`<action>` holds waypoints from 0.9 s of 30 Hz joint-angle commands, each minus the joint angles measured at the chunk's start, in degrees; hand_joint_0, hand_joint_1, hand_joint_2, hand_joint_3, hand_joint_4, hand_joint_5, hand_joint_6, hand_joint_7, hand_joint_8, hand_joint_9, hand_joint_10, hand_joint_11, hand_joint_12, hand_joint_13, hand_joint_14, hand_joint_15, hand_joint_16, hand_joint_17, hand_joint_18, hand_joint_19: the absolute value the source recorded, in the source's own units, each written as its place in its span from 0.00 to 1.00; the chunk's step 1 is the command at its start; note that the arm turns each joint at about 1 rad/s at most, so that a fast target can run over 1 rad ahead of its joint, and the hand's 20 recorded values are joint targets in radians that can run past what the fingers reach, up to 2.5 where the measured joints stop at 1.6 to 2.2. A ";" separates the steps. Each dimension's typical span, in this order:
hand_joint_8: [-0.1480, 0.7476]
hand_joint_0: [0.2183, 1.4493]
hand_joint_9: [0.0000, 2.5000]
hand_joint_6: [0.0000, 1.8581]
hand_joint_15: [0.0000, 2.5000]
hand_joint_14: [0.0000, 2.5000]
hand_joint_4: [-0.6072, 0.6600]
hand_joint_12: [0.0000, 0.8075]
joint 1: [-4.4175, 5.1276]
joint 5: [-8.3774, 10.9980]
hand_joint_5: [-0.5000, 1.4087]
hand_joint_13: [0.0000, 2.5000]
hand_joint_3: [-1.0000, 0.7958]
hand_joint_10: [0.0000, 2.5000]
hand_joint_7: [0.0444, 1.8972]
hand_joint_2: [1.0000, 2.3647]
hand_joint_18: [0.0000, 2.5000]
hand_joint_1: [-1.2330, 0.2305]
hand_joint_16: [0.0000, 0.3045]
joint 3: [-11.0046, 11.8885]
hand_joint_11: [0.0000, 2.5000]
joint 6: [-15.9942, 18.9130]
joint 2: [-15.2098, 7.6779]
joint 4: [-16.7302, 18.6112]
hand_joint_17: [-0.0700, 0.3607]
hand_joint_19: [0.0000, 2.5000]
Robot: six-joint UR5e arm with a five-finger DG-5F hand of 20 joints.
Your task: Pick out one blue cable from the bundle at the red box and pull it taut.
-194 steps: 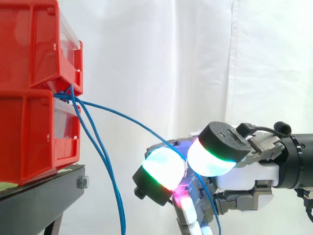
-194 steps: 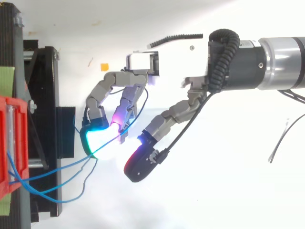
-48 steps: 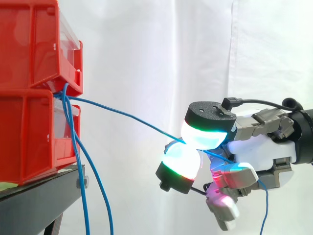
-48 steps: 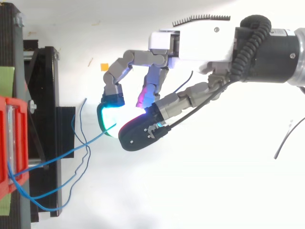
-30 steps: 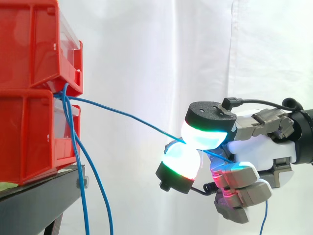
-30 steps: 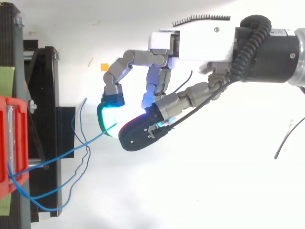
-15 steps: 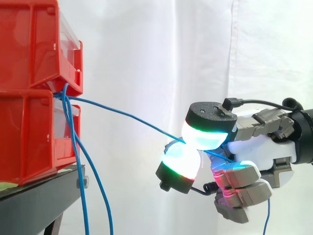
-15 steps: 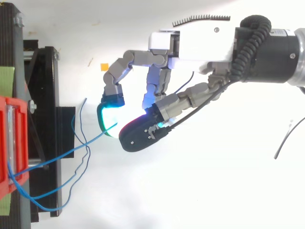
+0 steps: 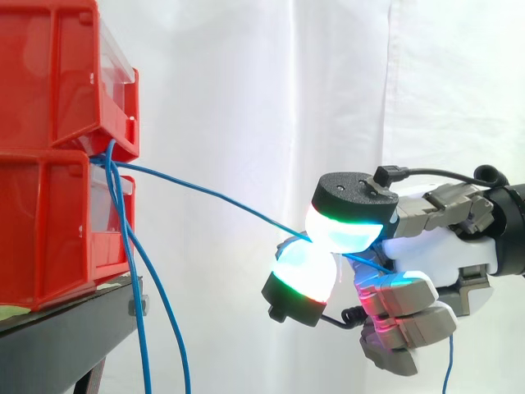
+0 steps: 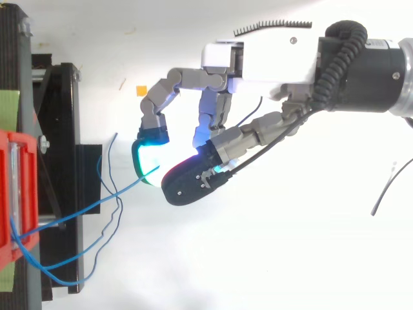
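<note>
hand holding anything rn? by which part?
One blue cable, pinched between glowing pads of the hand, partway along its length; one side runs to the red bins, the tail hangs below.

Between my pads (image 9: 305, 267) the blue cable (image 9: 213, 195) vanishes. The pinched stretch is covered, side & top. Its tail drops off the bottom edge, as do the slack cables (image 9: 138, 328). Red bins (image 9: 49, 148) cut at left & top; where the cables root btw. them — can't tell. My arm (image 9: 513, 238) runs off right.
</note>
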 commanded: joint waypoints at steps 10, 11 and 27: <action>0.50 0.42 0.58 0.50 0.51 0.01 0.41 0.38 0.08 0.00 0.20 0.58 0.42 0.01 0.52 0.01 0.44 0.27 0.15 -0.01 0.43 0.00 0.01 0.00 0.39 0.39; 0.50 0.42 0.58 0.50 0.51 0.01 0.41 0.37 -0.01 0.00 0.20 0.58 0.42 0.01 0.53 0.01 0.44 0.27 0.15 -0.01 0.43 0.00 0.01 0.00 0.39 0.39; 0.50 0.42 0.58 0.50 0.51 0.01 0.41 0.38 -0.01 0.00 0.20 0.58 0.42 0.01 0.52 0.01 0.44 0.27 0.15 -0.01 0.44 0.00 -0.08 0.00 0.40 0.39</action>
